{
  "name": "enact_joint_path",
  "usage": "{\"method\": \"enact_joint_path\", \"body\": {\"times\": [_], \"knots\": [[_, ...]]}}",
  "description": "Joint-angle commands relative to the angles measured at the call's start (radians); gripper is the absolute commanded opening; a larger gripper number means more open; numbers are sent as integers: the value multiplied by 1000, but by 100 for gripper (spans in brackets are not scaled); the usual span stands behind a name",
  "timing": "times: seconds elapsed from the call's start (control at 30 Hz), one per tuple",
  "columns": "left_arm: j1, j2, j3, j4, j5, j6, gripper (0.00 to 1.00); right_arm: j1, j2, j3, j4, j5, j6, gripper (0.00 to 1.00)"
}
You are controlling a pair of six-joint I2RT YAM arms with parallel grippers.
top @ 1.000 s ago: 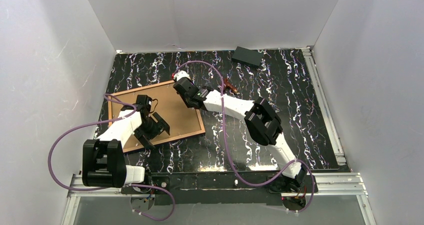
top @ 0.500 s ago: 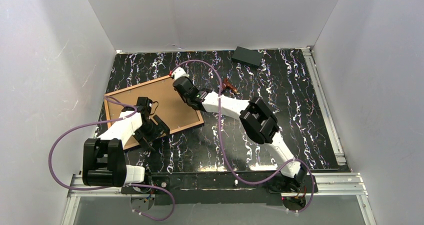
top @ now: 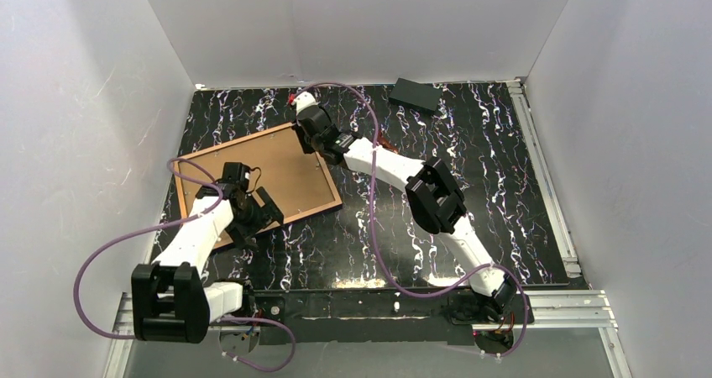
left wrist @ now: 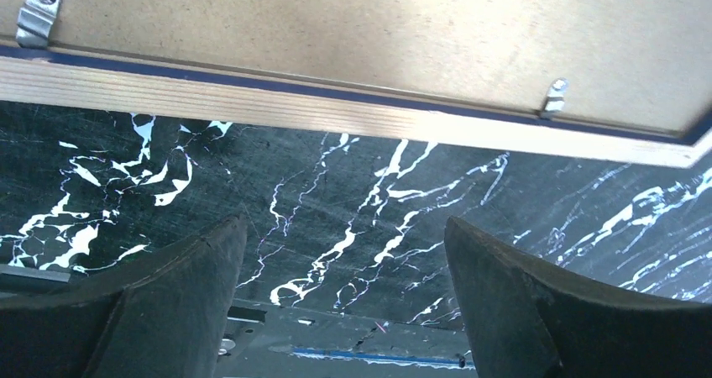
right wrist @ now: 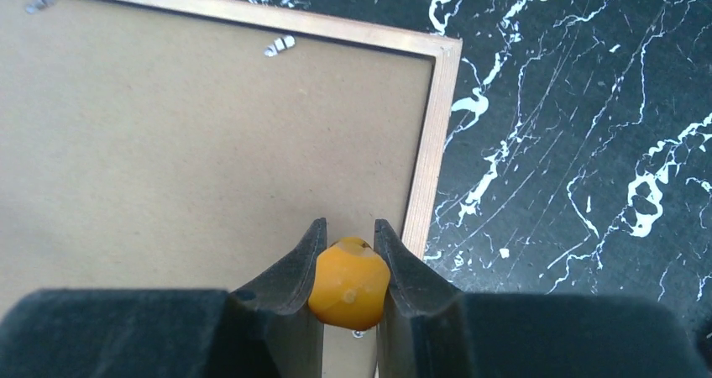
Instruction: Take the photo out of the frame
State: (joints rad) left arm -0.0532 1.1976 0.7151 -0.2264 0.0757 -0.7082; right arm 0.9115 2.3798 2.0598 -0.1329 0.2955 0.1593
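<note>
From above, we see the frame (top: 315, 210) face down on the left of the table (top: 512, 168), with the photo (top: 290, 172) brown back up. Left wrist: the left gripper (left wrist: 344, 302) gapes beside the frame's near edge. Right wrist: the right gripper (right wrist: 350, 260) pinches a small orange piece (right wrist: 348, 287) at its far corner.

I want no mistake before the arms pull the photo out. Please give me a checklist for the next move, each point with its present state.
1. The frame lies with the photo back up: ok.
2. The left gripper is open, empty and just off the frame's edge: ok.
3. The right gripper is shut on the orange piece, above the photo near the frame's corner: ok.
4. The clips are turned off the photo: cannot tell.
5. The photo is loose in the frame: cannot tell.
</note>
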Motion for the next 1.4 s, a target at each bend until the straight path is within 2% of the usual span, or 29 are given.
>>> {"method": "enact_joint_path", "body": {"times": [0.0,0.17,0.3,0.47,0.8,1.13,1.37], "knots": [[7,-60,18,-92,25,70,88,-5,-82,22,-41,-15,69,1],[7,29,73,-23,69,17,88,-3,-196,-201,-53,61,146,1],[13,142,143,-24,63,1,86,-3,-203,-257,-56,88,177,1],[22,246,179,-10,128,-2,81,-3,-155,-218,-78,100,179,1],[26,283,127,-15,83,-8,66,-10,-100,-148,-59,52,137,1],[35,302,128,-58,46,-14,63,-9,-27,-58,-122,68,134,1],[35,298,115,-54,48,-20,61,-13,-28,-72,-61,33,137,1]]}}
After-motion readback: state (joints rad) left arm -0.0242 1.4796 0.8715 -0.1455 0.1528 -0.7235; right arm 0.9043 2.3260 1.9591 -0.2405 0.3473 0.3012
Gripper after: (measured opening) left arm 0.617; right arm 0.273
